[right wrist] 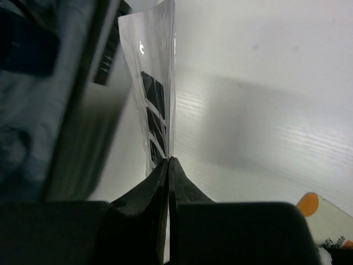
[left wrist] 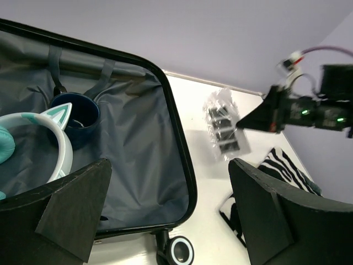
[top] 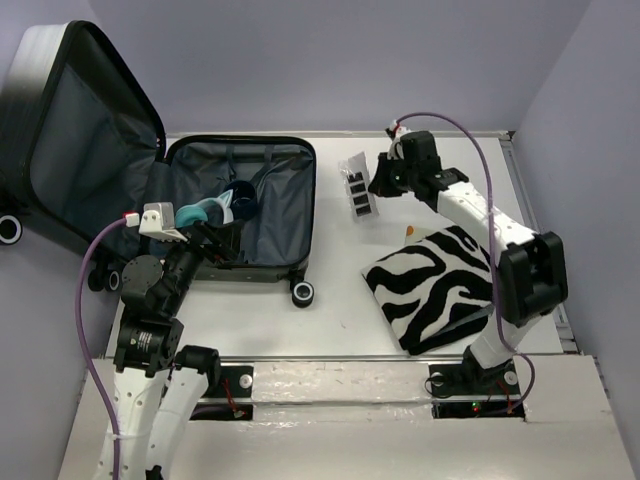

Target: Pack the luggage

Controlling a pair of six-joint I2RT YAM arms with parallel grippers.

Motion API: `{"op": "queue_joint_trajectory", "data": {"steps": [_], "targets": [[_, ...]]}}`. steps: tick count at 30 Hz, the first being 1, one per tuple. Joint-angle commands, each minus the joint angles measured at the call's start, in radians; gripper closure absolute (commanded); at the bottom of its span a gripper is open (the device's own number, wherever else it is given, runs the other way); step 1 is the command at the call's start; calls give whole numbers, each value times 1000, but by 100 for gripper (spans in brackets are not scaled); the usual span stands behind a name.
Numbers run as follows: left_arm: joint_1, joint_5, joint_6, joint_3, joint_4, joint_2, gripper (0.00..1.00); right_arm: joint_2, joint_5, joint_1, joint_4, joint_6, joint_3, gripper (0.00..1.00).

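The luggage (top: 285,165) lies open at the left, its lid propped up at the far left and its grey lining showing. Inside lie a dark blue cup (top: 240,198) and a teal-and-white cat-ear headband (top: 205,210); both show in the left wrist view, cup (left wrist: 77,113) and headband (left wrist: 60,146). My left gripper (top: 205,240) is open and empty over the luggage's near left part. My right gripper (top: 377,186) is shut on a clear plastic packet with black pieces (top: 357,188), held well above the table to the right of the luggage. The packet (right wrist: 157,83) hangs edge-on from the pinched fingertips.
A zebra-print pouch (top: 440,285) lies on the table at the right, under my right arm. A small card with an orange dot (top: 412,232) lies by its far corner. The luggage's wheel (top: 303,293) sticks out at its near right corner.
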Motion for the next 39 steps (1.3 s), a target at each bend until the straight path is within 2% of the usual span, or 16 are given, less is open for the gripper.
{"op": "queue_joint_trajectory", "data": {"steps": [1, 7, 10, 12, 14, 16, 17, 19, 20, 22, 23, 24, 27, 28, 31, 39], "targets": [[-3, 24, 8, -5, 44, 1, 1, -125, -48, 54, 149, 90, 24, 93], [7, 38, 5, -11, 55, 4, 1, -60, -41, 198, 226, 195, 160, 93], [10, 67, 2, -16, 65, 12, 1, 96, -36, 265, 252, 255, 295, 93], [10, 103, -9, -25, 79, 18, 1, 166, -71, 276, 227, 278, 373, 50], [10, 144, -20, -43, 102, 35, 1, 201, -76, 276, 184, 285, 435, 17], [10, 228, -39, -57, 116, 55, 1, 130, -49, 228, 200, 279, 321, 5], [10, 262, -47, -63, 128, 63, 1, 89, -47, 203, 216, 281, 320, 5], [8, 357, -94, -99, 174, 86, 1, -59, -53, 119, 265, 285, 80, 5], [7, 383, -118, -99, 209, 96, 1, -116, -49, 90, 276, 287, 79, 5], [-41, 413, -159, -116, 283, 128, 4, -303, 5, 39, 299, 275, -111, 6], [-131, 353, -176, -105, 300, 142, 5, -366, 34, -8, 298, 269, -221, 7], [-131, 353, -179, -96, 301, 155, 5, -431, 63, -27, 298, 267, -222, 8], [-437, 26, -178, -54, 305, 237, 13, -659, 158, -111, 251, 255, -392, 7], [-592, -48, -173, -42, 303, 310, 13, -704, 190, -130, 234, 250, -434, 6], [-795, -264, -173, 9, 289, 505, 15, -844, 252, -168, 133, 218, -458, 0], [-911, -390, -216, 122, 320, 944, 15, -1011, 327, -168, -7, 160, -427, 0]]}}
